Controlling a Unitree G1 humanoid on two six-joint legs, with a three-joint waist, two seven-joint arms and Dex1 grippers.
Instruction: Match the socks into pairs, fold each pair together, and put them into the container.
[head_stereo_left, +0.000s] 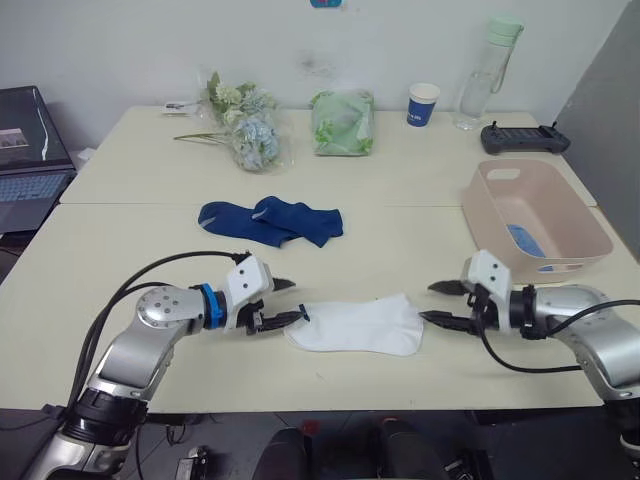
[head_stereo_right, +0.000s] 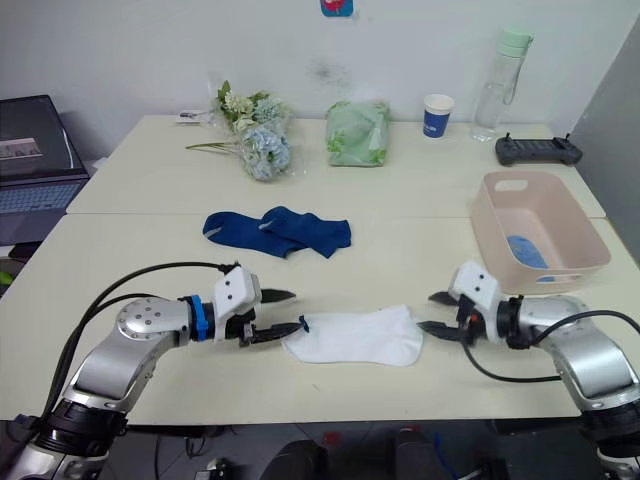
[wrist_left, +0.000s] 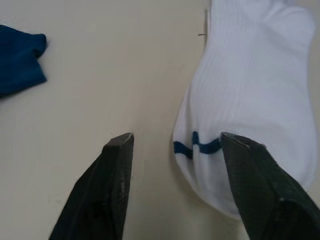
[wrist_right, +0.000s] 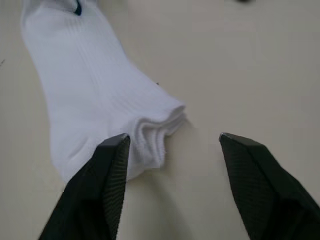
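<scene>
White socks (head_stereo_left: 355, 325) with a small dark mark lie flat, layered together, near the table's front edge. My left gripper (head_stereo_left: 288, 302) is open at their marked end, one finger (wrist_left: 250, 170) over the fabric. My right gripper (head_stereo_left: 430, 302) is open at the opposite end, where the layered edges (wrist_right: 160, 127) show between its fingers. Two navy socks (head_stereo_left: 270, 222) lie overlapping farther back at mid-table. The pale pink container (head_stereo_left: 487, 205) stands at the right with a light blue sock (head_stereo_left: 521, 240) inside.
Along the back of the table are a bunch of flowers (head_stereo_left: 245, 125), a green plastic bag (head_stereo_left: 342, 122), a blue-and-white cup (head_stereo_left: 423, 104), a clear bottle (head_stereo_left: 485, 75) and a black controller (head_stereo_left: 524, 138). A laptop (head_stereo_left: 30, 150) sits off the left edge.
</scene>
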